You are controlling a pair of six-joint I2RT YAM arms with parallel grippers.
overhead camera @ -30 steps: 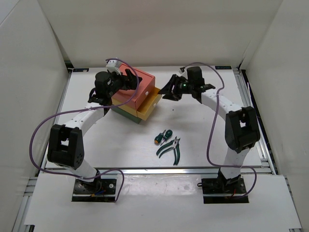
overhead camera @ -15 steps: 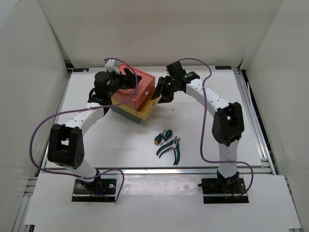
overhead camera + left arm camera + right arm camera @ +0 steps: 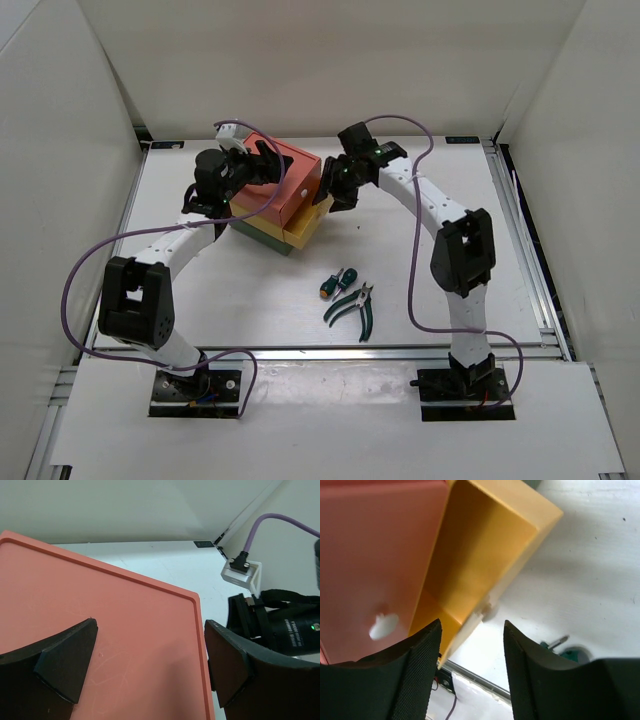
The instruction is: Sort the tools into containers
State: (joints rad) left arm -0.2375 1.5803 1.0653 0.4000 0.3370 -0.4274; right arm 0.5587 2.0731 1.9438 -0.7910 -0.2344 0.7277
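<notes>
Both pairs of jaws are seen apart and empty: the left gripper [image 3: 150, 667] is set over the salmon-red box [image 3: 120, 615], the right gripper [image 3: 472, 660] at the open yellow drawer [image 3: 485, 555].

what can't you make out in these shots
- Yellow drawer interior: the back runs under the red box in the right wrist view, and the right tool partly covers it in the top view.
- Screwdrivers: too small in the top view to read their tips.
- Green box: mostly hidden under the stack in the top view.
</notes>
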